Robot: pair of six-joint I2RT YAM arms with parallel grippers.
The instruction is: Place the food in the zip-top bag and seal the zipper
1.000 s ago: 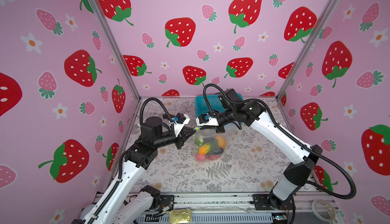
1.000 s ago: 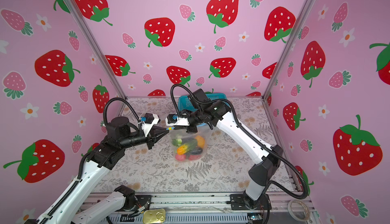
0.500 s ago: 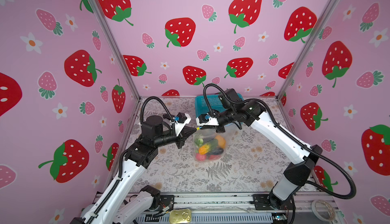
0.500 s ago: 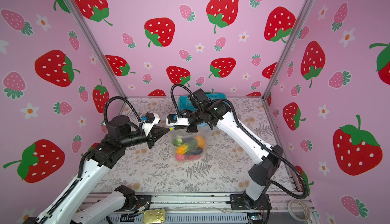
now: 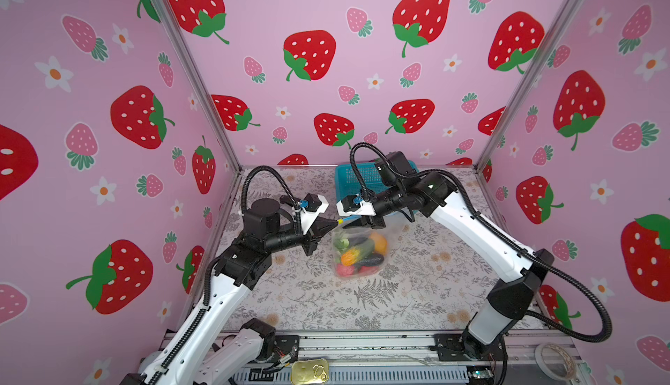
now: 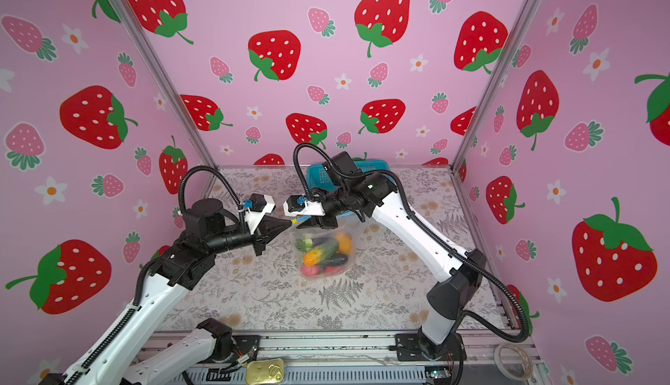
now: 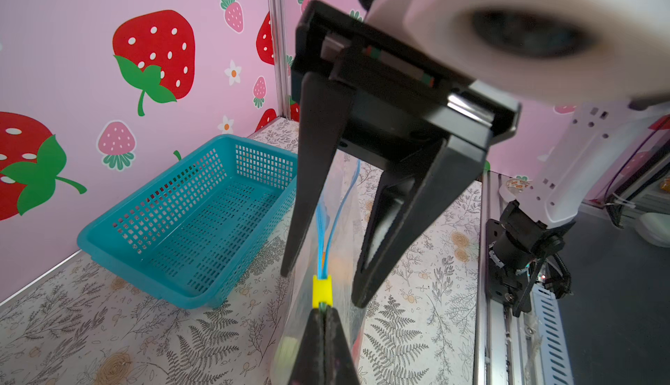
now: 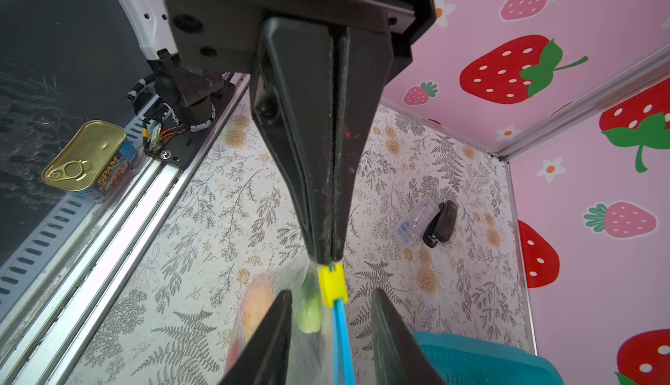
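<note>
The zip-top bag (image 5: 362,233) hangs between my two grippers above the table, with the food (image 5: 357,256) heaped in its bottom; both top views show this. My left gripper (image 7: 322,310) is shut on the end of the light-blue zipper (image 7: 321,249), right behind the yellow slider (image 7: 322,290). My right gripper (image 8: 331,294) stands open, one finger on each side of the zipper (image 8: 340,336) and the slider (image 8: 331,285), not touching them. The two gripper tips nearly meet in a top view, the left gripper (image 6: 290,222) facing the right gripper (image 6: 308,223).
A teal basket (image 5: 362,176) stands at the back, behind the right arm. A small black object (image 8: 440,223) and a clear case (image 8: 415,225) lie on the table near the left wall. A tin can (image 5: 310,372) and a tape roll (image 5: 554,357) sit on the front rail.
My right gripper has opened and let go of the zipper at the slider. My left gripper has stayed shut on the zipper's end. The bag still hangs in place.
</note>
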